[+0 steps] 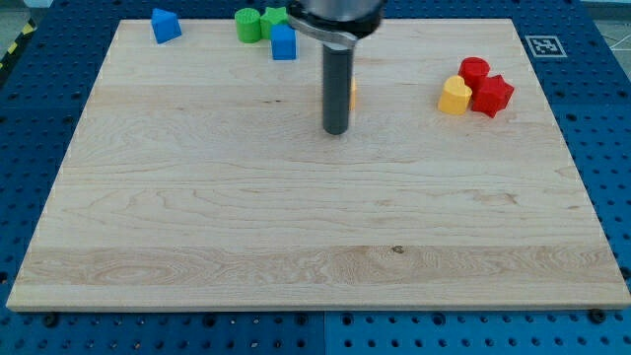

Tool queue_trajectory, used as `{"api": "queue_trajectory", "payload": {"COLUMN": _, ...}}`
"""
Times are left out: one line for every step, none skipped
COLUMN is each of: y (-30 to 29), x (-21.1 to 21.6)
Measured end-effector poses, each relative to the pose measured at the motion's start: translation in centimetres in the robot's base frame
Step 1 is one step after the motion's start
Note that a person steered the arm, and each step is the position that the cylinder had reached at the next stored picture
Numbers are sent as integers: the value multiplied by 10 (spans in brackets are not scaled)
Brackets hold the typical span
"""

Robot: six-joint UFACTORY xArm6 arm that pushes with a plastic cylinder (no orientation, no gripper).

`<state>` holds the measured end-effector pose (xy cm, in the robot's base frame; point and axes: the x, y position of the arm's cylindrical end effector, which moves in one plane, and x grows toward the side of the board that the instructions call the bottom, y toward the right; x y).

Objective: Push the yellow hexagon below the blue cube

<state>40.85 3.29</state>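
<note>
The yellow hexagon [353, 95] is almost wholly hidden behind my rod; only a thin yellow-orange sliver shows at the rod's right edge. The blue cube [284, 42] stands near the view's top, up and to the left of the hexagon. My tip [336, 132] rests on the board just below the hexagon's sliver and slightly to its left. I cannot tell whether the rod touches the hexagon.
A green cylinder [248, 24] and a green star [274, 17] sit just above and left of the blue cube. Another blue block [166, 25] lies at the top left. A yellow heart [454, 96], a red cylinder [474, 69] and a red star [492, 95] cluster at the right.
</note>
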Motion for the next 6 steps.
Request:
{"api": "queue_trajectory", "payload": {"y": 14, "x": -29}}
{"api": "queue_trajectory", "payload": {"y": -3, "x": -59}}
{"api": "queue_trajectory", "payload": {"y": -37, "x": -61}}
{"api": "queue_trajectory", "payload": {"y": -63, "x": -62}}
{"api": "queue_trajectory", "payload": {"y": -26, "x": -62}}
{"api": "queue_trajectory", "payload": {"y": 20, "x": -67}}
